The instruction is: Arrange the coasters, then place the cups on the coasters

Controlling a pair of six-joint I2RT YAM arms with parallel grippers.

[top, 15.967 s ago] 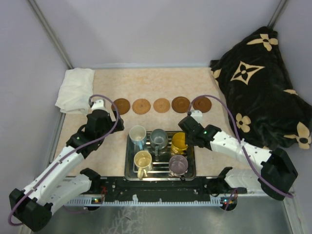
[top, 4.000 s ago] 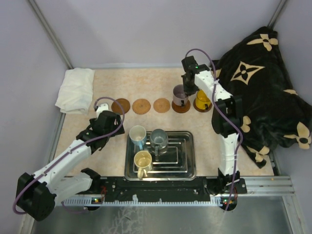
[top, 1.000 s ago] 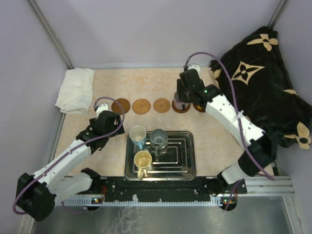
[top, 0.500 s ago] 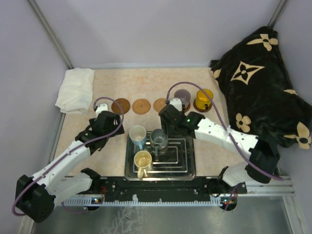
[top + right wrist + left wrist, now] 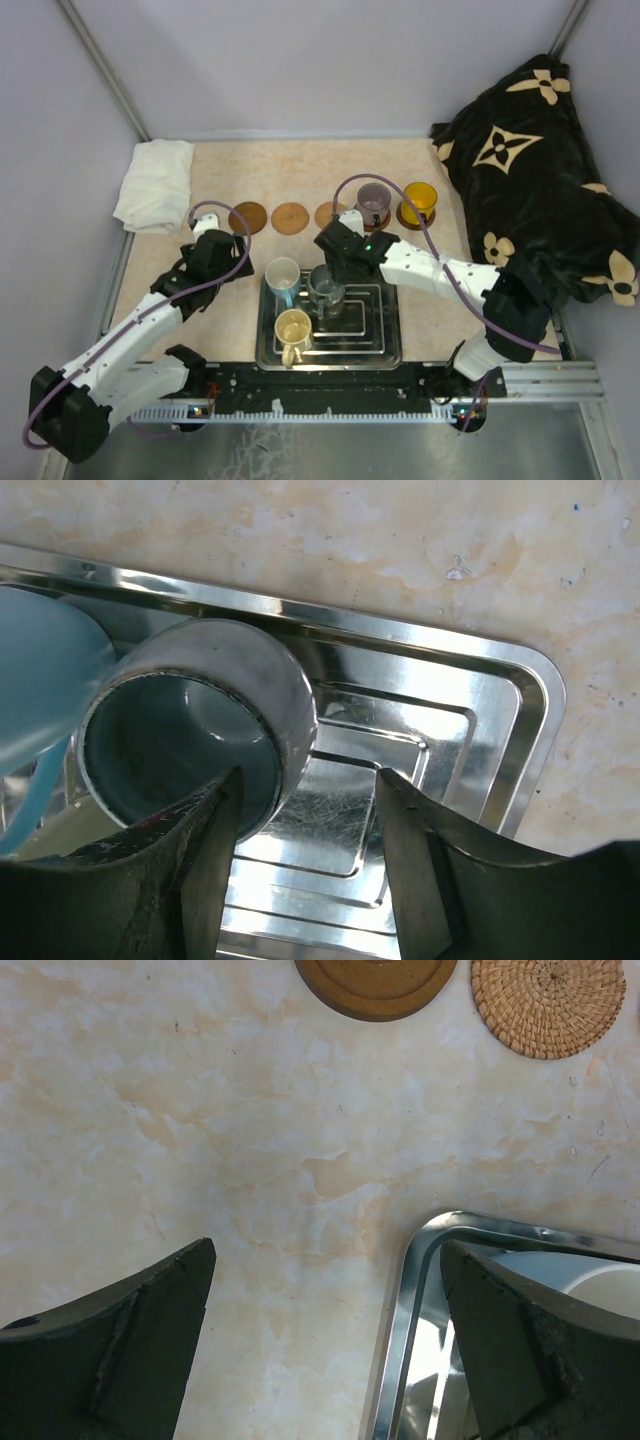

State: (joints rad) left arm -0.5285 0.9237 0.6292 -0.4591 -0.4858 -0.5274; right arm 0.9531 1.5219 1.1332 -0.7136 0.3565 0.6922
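- The coasters lie in a row across the far side of the table point(image 5: 200, 170), so arranging looks done; I judge this to be the cup stage, third cup of five.
- The purple mug point(image 5: 373, 203) and orange mug point(image 5: 418, 199) each stand on a coaster at the row's 3 o'clock end.
- Three bare coasters remain: dark brown point(image 5: 248, 217), woven tan point(image 5: 290, 217), and one half hidden by my right arm point(image 5: 326, 212).
- My right arm stretches low across the steel tray point(image 5: 372, 325), wrist tipped down.
- My right claw point(image 5: 310, 780) is part spread astride the 3 o'clock wall of the grey-blue mug point(image 5: 200, 705), one finger inside the rim, one outside, not yet pinching.
- The white-and-blue mug point(image 5: 282, 274) stands just at its 9 o'clock, the cream mug point(image 5: 293, 327) at its 7 o'clock.
- Next move: pinch that wall, lift straight up clear of the neighbours, and carry the mug towards 12 o'clock to the nearest bare coaster.
- My left claw point(image 5: 325, 1250) hangs spread wide and empty over the table at the tray's 10 o'clock corner.
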